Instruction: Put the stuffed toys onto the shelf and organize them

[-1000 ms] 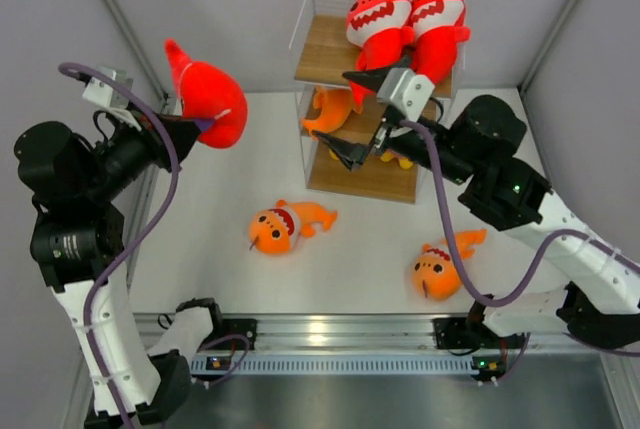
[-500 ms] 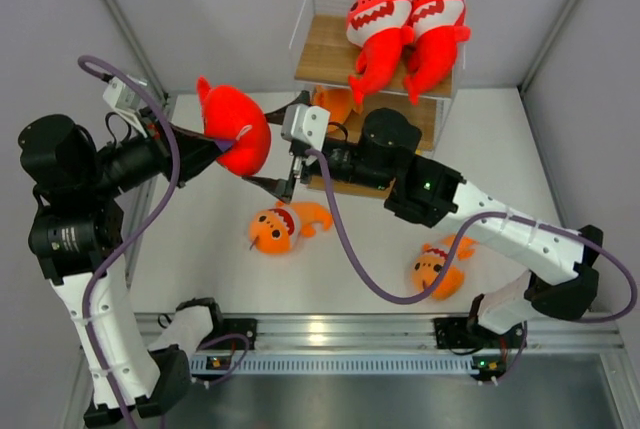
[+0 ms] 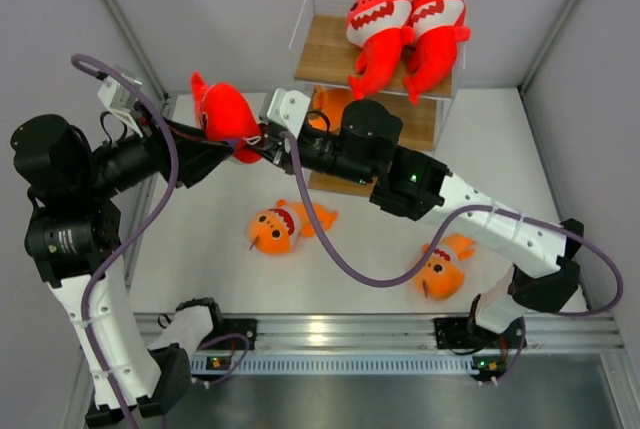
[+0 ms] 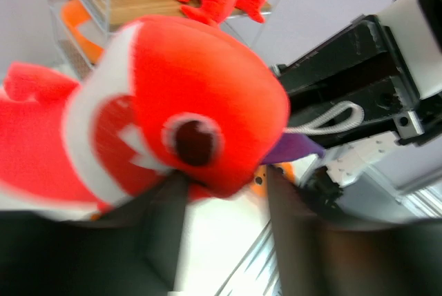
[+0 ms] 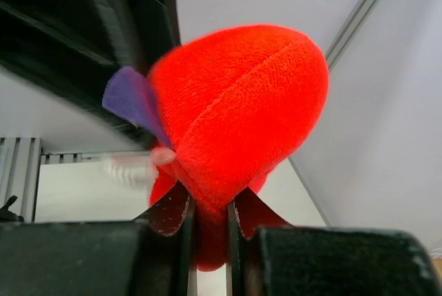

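A red shark plush [image 3: 225, 114] hangs in the air left of the shelf [image 3: 325, 49]. My right gripper [image 3: 260, 139] is shut on a fold of the red shark plush [image 5: 238, 116], its fingers [image 5: 185, 230] pinching the fabric. My left gripper [image 3: 212, 144] stands open under the red shark plush [image 4: 200, 96], its fingers [image 4: 162, 223] spread apart. Two more red sharks [image 3: 378, 19] [image 3: 437, 19] lie on the shelf's top board. An orange fish [image 3: 335, 104] sits on the middle tier. Two orange fish [image 3: 280, 227] [image 3: 440, 267] lie on the table.
The right arm [image 3: 410, 179] stretches across in front of the shelf, covering its lower tiers. Grey walls close in both sides. An aluminium rail [image 3: 330, 334] runs along the near edge.
The right arm swung left from the shelf to the raised red shark and shut on it. The left gripper, which held the shark, has opened.
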Available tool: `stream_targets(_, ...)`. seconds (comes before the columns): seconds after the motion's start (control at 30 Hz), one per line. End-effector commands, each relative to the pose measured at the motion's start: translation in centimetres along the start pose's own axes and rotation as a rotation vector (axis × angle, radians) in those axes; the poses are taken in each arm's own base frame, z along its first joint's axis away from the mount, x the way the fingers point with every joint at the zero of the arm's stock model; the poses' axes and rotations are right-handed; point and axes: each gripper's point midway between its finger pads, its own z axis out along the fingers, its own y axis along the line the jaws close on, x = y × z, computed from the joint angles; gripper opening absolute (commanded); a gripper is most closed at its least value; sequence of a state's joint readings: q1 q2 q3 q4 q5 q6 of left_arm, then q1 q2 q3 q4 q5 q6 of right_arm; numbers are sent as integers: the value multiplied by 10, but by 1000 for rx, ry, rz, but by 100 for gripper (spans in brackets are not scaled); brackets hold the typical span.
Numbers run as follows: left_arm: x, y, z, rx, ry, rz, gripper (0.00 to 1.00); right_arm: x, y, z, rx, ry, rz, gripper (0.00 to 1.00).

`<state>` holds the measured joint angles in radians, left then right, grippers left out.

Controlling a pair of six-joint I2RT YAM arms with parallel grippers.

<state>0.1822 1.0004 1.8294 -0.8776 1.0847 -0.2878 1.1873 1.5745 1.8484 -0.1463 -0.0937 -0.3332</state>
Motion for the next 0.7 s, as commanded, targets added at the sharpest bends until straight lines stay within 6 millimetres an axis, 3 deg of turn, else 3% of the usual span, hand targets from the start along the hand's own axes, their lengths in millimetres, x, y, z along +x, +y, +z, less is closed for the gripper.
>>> stream_targets(0.0, -1, -30, -6, 120, 14, 37, 64, -29, 0, -16, -21, -34, -45, 1)
stream_targets(0.03, -1, -29, -5, 116, 12, 45, 78, -35, -4, -27, -19, -27, -66, 0)
stream_targets(0.07, -1, -26, -5, 111, 11, 70, 93, -23, -2, -37, -44, 41, -82, 0)
stream_targets(0.1, 0, -21, -4, 97, 9, 80, 98, -21, -2, -46, -64, 66, -120, 0)
stream_targets(0.13, 1, -18, -3, 92, 12, 88, 98, -24, -8, -61, -71, 86, -138, 0)
stream_targets(0.17, 3, -14, -2, 88, 13, 123, 98, -10, -4, -79, -117, 177, -145, 0)
stream_targets(0.27, 14, 2, 3, 85, 34, 174, 98, -1, -8, -117, -181, 270, -195, 0)
stream_targets(0.3, 28, 16, 7, 80, 58, 164, 98, 14, 0, -132, -227, 336, -201, 0)
stream_targets(0.33, 35, 25, 8, 52, 63, 179, 98, 13, 0, -145, -232, 344, -204, 0)
stream_targets(0.37, 42, 38, 10, 31, 75, 238, 98, 26, 7, -152, -261, 379, -194, 0)
stream_targets(0.4, 63, 62, 14, -13, 111, 204, 98, 35, 16, -160, -294, 408, -180, 0)
stream_targets(0.43, 73, 71, 13, -42, 126, 215, 97, 35, 19, -171, -299, 406, -174, 0)
stream_targets(0.47, 85, 88, 13, -84, 151, 261, 95, 56, 27, -176, -324, 456, -153, 0)
stream_targets(0.5, 98, 95, 13, -90, 172, 273, 94, 63, 32, -179, -336, 468, -137, 0)
stream_targets(0.53, 124, 105, 13, -89, 213, 245, 93, 66, 35, -184, -340, 468, -130, 0)
stream_targets(0.57, 138, 108, 11, -71, 241, 301, 93, 88, 44, -185, -365, 515, -107, 0)
stream_targets(0.67, 182, 110, 8, -6, 326, 349, 98, 116, 62, -184, -428, 569, -43, 0)
